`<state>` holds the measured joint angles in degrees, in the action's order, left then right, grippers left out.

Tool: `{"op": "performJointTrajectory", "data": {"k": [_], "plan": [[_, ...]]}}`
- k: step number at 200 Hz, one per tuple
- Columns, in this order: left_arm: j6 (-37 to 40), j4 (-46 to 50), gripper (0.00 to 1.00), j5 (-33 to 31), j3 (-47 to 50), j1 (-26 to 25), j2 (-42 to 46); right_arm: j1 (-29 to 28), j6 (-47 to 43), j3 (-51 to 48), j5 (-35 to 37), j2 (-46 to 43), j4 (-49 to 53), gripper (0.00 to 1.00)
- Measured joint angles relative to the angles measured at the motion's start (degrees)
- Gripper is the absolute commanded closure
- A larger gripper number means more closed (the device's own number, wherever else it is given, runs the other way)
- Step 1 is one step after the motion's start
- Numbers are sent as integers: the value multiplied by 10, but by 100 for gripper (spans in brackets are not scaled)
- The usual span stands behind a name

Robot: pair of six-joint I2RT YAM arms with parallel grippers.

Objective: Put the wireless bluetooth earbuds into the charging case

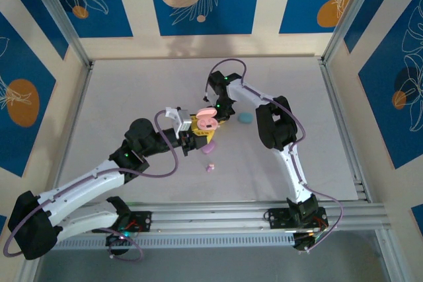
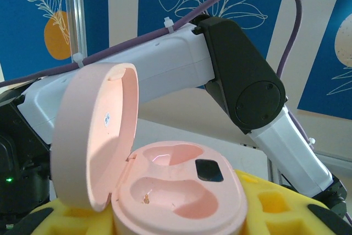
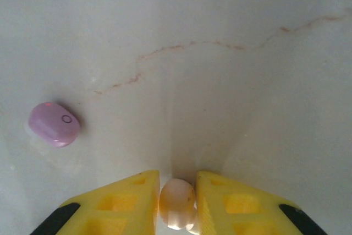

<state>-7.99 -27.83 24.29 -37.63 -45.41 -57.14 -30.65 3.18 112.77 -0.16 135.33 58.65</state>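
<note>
The pink charging case stands open with its lid swung up to the left, and both of its wells are empty. My left gripper is shut on the case, its yellow pads against the sides. From above, the case hangs over the table's middle in the left gripper. My right gripper points down at the table just behind it, shut on a pink earbud between its yellow fingers. A purple case lies on the table to the left.
A light blue oval case lies on the table right of the right gripper. A small pinkish-purple earbud lies nearer the front. The right arm's forearm crosses close behind the open case. Frame rails bound the table.
</note>
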Motion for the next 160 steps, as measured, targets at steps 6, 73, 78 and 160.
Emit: {"op": "performJointTrajectory", "data": {"k": [6,73,78,160], "plan": [[0,0,75,0,0,0,0,-1,-2,1,4,0,1,74],[0,0,75,0,0,0,0,-10,-8,12,29,4,12,80],[0,0,75,0,0,0,0,-10,-8,13,30,4,13,80],[8,14,75,-28,0,0,18,37,95,-119,-145,-132,-50,81]]}}
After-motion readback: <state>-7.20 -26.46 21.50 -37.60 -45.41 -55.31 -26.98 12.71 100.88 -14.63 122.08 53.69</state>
